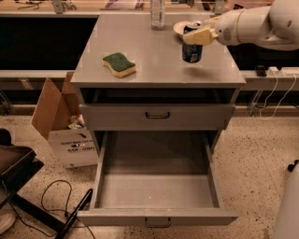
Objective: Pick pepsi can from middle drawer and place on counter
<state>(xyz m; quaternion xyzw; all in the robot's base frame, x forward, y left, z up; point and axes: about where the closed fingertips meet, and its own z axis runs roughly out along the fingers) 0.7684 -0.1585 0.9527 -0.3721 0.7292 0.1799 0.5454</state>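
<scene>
The dark blue pepsi can (192, 50) is held upright just over the right front part of the grey counter (154, 51), with its shadow on the surface below it. My gripper (198, 36) reaches in from the right on the white arm and is shut on the can's upper part. The middle drawer (159, 189) is pulled fully out below, and its flat tray is empty. Its dark bar handle (157, 223) faces the front.
A green and yellow sponge (119, 64) lies on the counter's left half. A clear bottle (158, 14) and a pale dish (183, 27) stand at the counter's back. A closed drawer (157, 115) sits above the open one. A cardboard box (65, 126) and cables are on the floor at left.
</scene>
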